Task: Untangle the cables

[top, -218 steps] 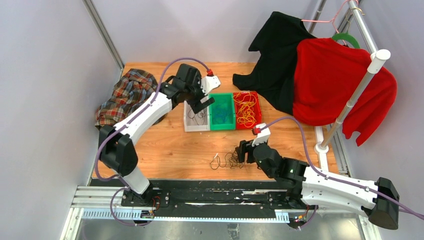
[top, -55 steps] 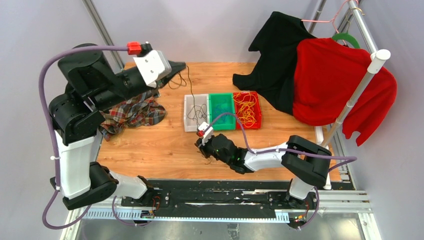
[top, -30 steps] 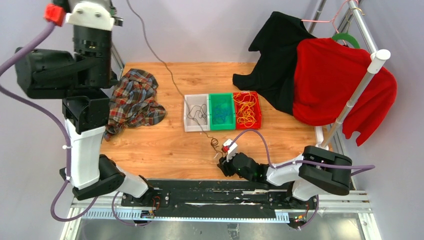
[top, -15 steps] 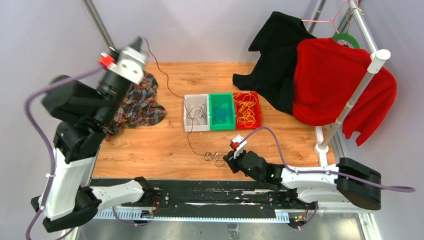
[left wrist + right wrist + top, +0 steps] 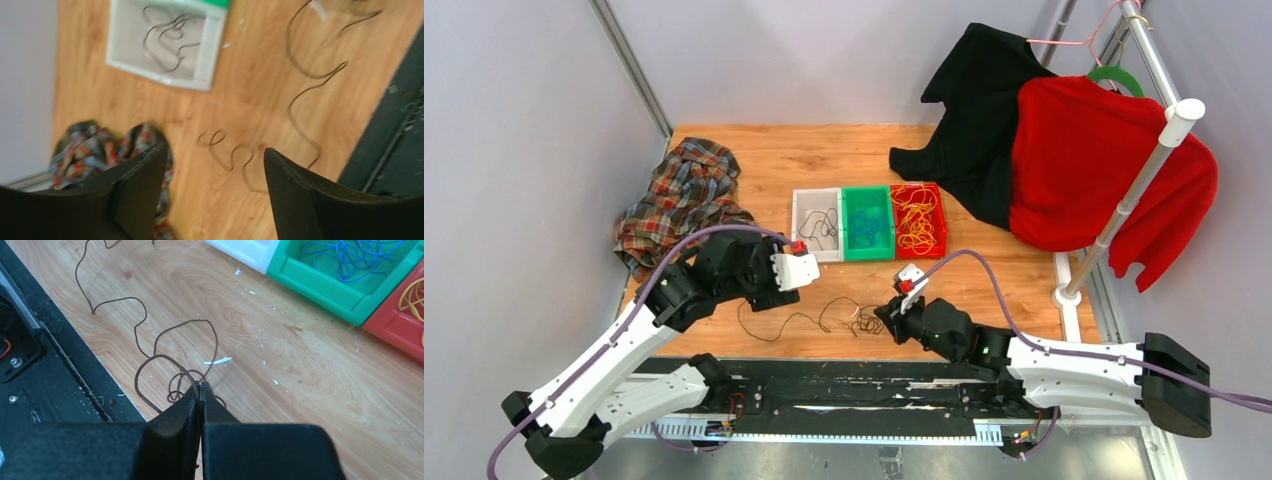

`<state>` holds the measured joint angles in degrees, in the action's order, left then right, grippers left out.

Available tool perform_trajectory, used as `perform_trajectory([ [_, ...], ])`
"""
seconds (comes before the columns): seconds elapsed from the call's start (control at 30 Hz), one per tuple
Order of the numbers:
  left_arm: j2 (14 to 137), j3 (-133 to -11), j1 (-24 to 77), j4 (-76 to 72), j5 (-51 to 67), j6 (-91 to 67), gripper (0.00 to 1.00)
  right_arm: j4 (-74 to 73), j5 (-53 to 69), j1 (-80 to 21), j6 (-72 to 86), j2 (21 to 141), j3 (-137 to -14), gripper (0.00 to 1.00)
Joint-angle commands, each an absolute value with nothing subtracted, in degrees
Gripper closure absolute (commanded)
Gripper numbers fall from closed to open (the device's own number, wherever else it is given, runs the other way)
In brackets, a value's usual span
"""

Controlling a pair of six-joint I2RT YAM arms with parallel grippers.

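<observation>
A thin black cable (image 5: 809, 318) lies in loose curves on the wooden table and ends in a small tangle (image 5: 864, 322). My right gripper (image 5: 890, 326) is shut on that tangle; in the right wrist view its jaws (image 5: 200, 385) are pressed together with loops (image 5: 165, 365) spilling out from the tips. My left gripper (image 5: 764, 292) is well above the cable's left end. In the left wrist view it (image 5: 214, 148) is open, the cable (image 5: 240, 162) lying untouched on the wood between its fingers (image 5: 142, 185).
A white bin (image 5: 801, 228) holds a black cable, a green bin (image 5: 867, 243) holds blue ones, and a red bin (image 5: 941, 215) holds yellow ones. A plaid shirt (image 5: 679, 195) lies at the left. Black and red garments (image 5: 1084, 160) hang on a rack at the right. A black rail (image 5: 844, 385) runs along the near edge.
The left arm has swung down from high up and opened, and the long black cable it was holding up now lies on the table. The right gripper has shut on the tangle.
</observation>
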<state>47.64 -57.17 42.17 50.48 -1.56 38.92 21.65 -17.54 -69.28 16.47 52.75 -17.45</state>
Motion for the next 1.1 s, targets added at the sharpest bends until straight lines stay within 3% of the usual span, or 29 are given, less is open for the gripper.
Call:
perform_trajectory([
  [0.0,49.6,-58.9,42.1,51.1,15.3,34.6,0.17,20.6,-15.5,-69.9,15.5,51.0,-20.9,0.99],
  [0.2,54.1,-54.4,42.4,43.1,26.9,33.5,0.16,20.9,-15.6,-69.9,16.7,46.9,-23.5,0.99],
  [0.57,52.2,-43.6,49.0,12.8,26.1,24.1,0.28,21.7,-14.5,-69.4,17.2,38.7,-25.8,0.99],
  [0.73,56.0,-46.4,49.8,10.5,28.5,15.8,0.39,22.1,-13.0,-69.3,17.4,39.5,-27.3,0.99],
  [1.07,57.5,-44.9,52.7,7.4,29.4,15.1,0.43,26.3,-10.1,-69.1,17.9,41.5,-32.2,0.99],
])
